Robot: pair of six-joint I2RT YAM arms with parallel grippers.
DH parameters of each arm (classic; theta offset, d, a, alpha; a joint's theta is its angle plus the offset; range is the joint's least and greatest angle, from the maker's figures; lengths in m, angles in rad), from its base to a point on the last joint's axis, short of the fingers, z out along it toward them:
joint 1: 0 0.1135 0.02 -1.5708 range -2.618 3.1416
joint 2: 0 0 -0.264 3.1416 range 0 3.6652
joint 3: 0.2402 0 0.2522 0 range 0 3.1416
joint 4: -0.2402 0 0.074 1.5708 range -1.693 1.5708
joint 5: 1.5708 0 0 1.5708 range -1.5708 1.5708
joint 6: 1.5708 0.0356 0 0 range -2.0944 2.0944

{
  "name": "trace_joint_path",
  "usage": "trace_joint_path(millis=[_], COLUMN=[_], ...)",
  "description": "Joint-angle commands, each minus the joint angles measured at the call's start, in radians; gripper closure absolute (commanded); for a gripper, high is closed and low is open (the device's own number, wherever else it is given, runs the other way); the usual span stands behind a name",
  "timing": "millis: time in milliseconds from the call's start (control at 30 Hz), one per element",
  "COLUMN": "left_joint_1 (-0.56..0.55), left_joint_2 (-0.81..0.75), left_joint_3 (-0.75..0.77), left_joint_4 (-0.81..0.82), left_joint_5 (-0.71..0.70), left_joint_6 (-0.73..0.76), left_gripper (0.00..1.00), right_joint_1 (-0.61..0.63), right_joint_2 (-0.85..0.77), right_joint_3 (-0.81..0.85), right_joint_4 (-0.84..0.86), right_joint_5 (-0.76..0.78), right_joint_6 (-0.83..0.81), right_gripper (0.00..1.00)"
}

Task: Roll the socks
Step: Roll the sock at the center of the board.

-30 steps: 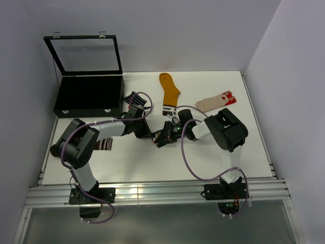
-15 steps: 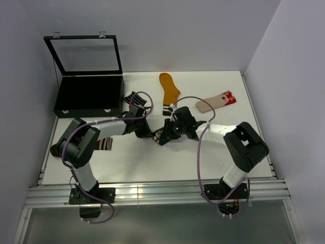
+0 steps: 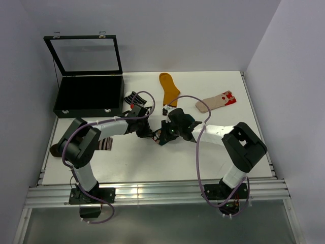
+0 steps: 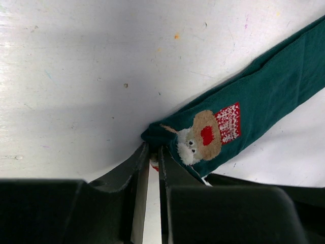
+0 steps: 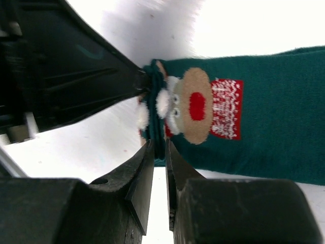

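We saw a white table [image 3: 152, 165]. At the far left stood a black box [image 3: 89, 96] with its lid up. Near it, a brown sock [image 3: 105, 144] with a striped cuff lay partly under the left arm. A short black-and-white striped sock [image 3: 133, 96] lay just right of the box.

In the middle of the table, the two arms met tip to tip. The left gripper [image 4: 151, 155] had its jaws almost closed, and they pinched the very end of the teal sock [image 4: 238, 119]. This sock lay flat on the table, and on it was a little figure with a red spot and a red-and-white patch. The right gripper [image 5: 158, 152] pinched the same end of the teal sock, its jaws almost closed too, right beside the left one.

Farther back lay a mustard sock [image 3: 168, 87], pointing away from the arms. To the right of it lay a beige sock [image 3: 216, 100] with a red-and-white end.
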Motion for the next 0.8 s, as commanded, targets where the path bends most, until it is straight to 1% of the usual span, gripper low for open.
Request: trace_joint_path(millis=[0,200,400,500,600,633,667,767], left_joint_1=[-0.008,-0.012,-0.02,-0.026,-0.029,-0.031,-0.032,-0.034], left_joint_2=[0.041,0.032,0.028,0.028,0.027,0.025,0.025,0.025], left_joint_3=[-0.002,-0.002,0.007,0.015,0.02,0.021,0.023,0.029], left_joint_4=[-0.075,-0.073,-0.076,-0.081,-0.085,-0.085,-0.087,-0.091], left_joint_5=[-0.079,-0.087,-0.093,-0.093,-0.093,-0.093,-0.093,-0.094], left_joint_6=[0.039,0.043,0.052,0.058,0.061,0.064,0.062,0.067], left_gripper=[0.83,0.83,0.83,0.83,0.83,0.83,0.83,0.83], right_joint_1=[0.014,0.016,0.026,0.049,0.094,0.124,0.141,0.196], right_joint_2=[0.027,0.026,-0.016,-0.063,-0.118,-0.135,-0.143,-0.157], right_joint_3=[0.024,-0.013,-0.004,-0.019,-0.045,-0.05,-0.059,-0.071], right_joint_4=[0.013,0.004,-0.018,0.003,0.036,0.051,0.059,0.092], right_joint_5=[0.05,0.081,0.122,0.16,0.209,0.247,0.248,0.312], right_joint_6=[-0.031,-0.033,-0.063,-0.099,-0.137,-0.167,-0.181,-0.227], right_gripper=[0.78,0.79,0.78,0.76,0.69,0.66,0.64,0.62])
